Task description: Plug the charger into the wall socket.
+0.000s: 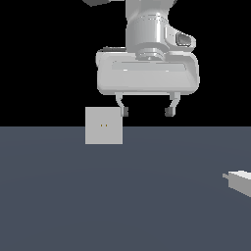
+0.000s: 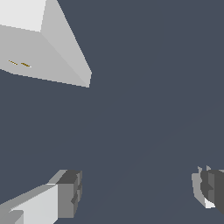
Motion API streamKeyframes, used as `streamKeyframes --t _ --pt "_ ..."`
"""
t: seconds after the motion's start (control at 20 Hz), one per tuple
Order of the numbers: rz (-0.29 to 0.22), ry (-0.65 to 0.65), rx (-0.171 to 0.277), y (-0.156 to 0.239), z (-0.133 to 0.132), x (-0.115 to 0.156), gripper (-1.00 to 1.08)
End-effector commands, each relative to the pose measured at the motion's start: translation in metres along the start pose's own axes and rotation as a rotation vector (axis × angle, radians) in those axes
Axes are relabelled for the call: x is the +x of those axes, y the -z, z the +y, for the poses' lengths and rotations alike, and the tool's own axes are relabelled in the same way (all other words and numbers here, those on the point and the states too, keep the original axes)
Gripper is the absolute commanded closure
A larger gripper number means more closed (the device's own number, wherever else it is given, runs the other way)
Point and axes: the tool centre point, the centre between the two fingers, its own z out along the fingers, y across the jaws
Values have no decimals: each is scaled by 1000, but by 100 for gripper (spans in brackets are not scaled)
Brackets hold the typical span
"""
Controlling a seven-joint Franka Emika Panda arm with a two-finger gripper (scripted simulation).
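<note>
Exterior view: gripper [image 1: 147, 112] held high, jaws apart, nothing held. Wall socket [image 1: 103, 125] seen below its left jaw. Charger [image 1: 240, 181] located on tabletop [image 1: 122, 196], well apart, toward exterior view's right edge.
Wrist view: wall socket [image 2: 39, 48] shown; fingertips [image 2: 70, 192] spread; charger partly shown.

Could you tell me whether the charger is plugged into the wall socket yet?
Not plugged in. The charger lies on the floor at the exterior view's right edge, far from the wall socket, whose two holes are empty. The open pincer holds nothing.
</note>
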Motion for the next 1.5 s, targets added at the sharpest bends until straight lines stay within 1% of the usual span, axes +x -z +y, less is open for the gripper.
streamKeyframes --t 0.0,0.45,0.75,1.1,1.45 --pt "6 15 1 -7 16 -12 -92" --pt "30 80 5 -38 79 -52 -92" --pt "42 112 9 -54 111 -69 -92" --pt "50 132 12 -65 133 -78 -92" --pt "52 137 13 -67 137 -80 -92"
